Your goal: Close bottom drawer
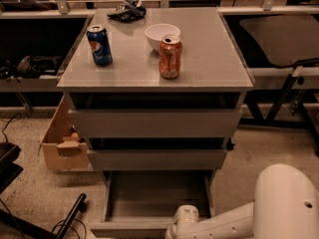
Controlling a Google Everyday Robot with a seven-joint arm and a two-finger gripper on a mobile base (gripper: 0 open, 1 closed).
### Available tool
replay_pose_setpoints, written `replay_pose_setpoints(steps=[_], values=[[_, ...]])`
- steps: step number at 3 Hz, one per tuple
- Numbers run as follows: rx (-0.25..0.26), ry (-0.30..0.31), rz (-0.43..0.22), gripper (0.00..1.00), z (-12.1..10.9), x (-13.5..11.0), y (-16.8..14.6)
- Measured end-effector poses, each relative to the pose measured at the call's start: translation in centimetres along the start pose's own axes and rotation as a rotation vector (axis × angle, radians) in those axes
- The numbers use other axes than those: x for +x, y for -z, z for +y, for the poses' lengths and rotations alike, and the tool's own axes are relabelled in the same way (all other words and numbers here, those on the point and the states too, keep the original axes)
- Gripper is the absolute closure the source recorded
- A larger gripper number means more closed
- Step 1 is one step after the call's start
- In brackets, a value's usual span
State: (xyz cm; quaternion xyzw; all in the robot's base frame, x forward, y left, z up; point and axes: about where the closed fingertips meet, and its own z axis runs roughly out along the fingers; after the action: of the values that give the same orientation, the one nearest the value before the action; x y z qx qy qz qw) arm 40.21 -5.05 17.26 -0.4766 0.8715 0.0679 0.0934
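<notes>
The bottom drawer [157, 195] is the lowest of three grey drawers in the cabinet and stands pulled far out, its grey-brown box interior empty; its slim front panel [129, 226] lies at the bottom edge of the view. My white arm [234, 218] reaches in from the lower right, its wrist [183, 220] right at the drawer's front edge. The gripper itself is below the frame, out of view. The middle drawer [157, 158] and top drawer [154, 122] each stand slightly out.
On the cabinet top [209, 59] stand a blue Pepsi can [99, 45], an orange can [170, 57], a white bowl [160, 35] and a dark crumpled object [127, 11]. A cardboard box [60, 143] sits on the floor at left. Dark tables and metal frames flank the cabinet.
</notes>
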Motion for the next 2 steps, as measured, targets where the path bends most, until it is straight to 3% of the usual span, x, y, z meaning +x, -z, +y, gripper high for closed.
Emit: replay_pose_setpoints(steps=[1, 2], values=[[0.035, 0.011, -0.012, 1.0, -1.4, -0.6, -0.1], [0.104, 0.029, -0.029, 1.0, -4.5, -1.7, 0.0]])
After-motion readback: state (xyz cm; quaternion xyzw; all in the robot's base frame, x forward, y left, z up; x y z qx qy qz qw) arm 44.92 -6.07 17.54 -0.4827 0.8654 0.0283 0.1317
